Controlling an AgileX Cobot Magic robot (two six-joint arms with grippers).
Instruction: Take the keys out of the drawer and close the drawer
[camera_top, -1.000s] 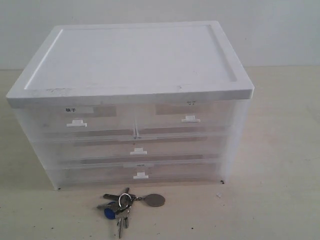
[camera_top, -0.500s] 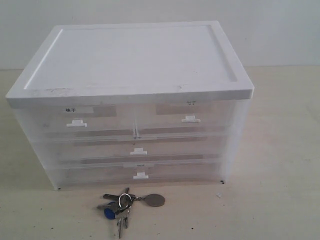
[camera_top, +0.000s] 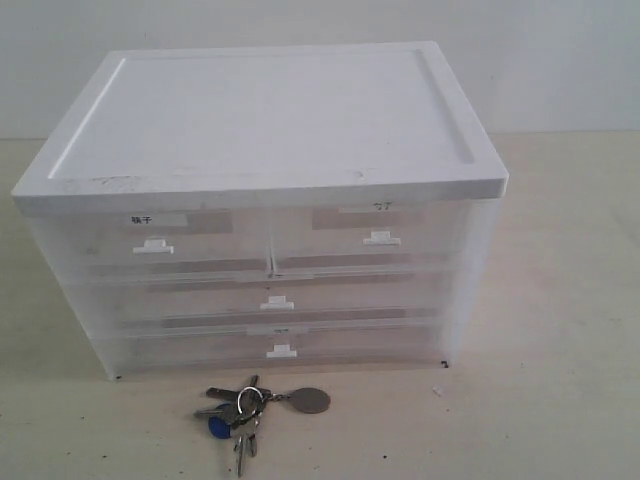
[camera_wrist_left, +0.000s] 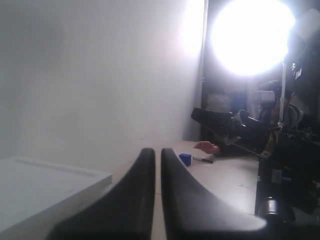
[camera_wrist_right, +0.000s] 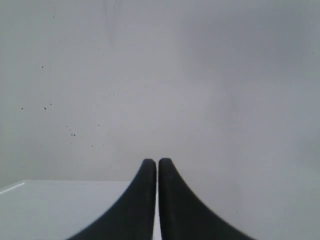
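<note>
Silver keys (camera_top: 245, 408) lay on the table (camera_top: 560, 400), the drawer unit (camera_top: 270, 300) looked shut, my left pincer (camera_wrist_left: 156, 161) and right pincer (camera_wrist_right: 157, 169) closed empty: seemingly done.

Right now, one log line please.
keys: on table before cabinet | drawers: all shut | left gripper: shut, empty | right gripper: shut, empty

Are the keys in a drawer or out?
Out: the silver key bunch with round grey tag lies on the tabletop before the translucent plastic drawer unit.
</note>
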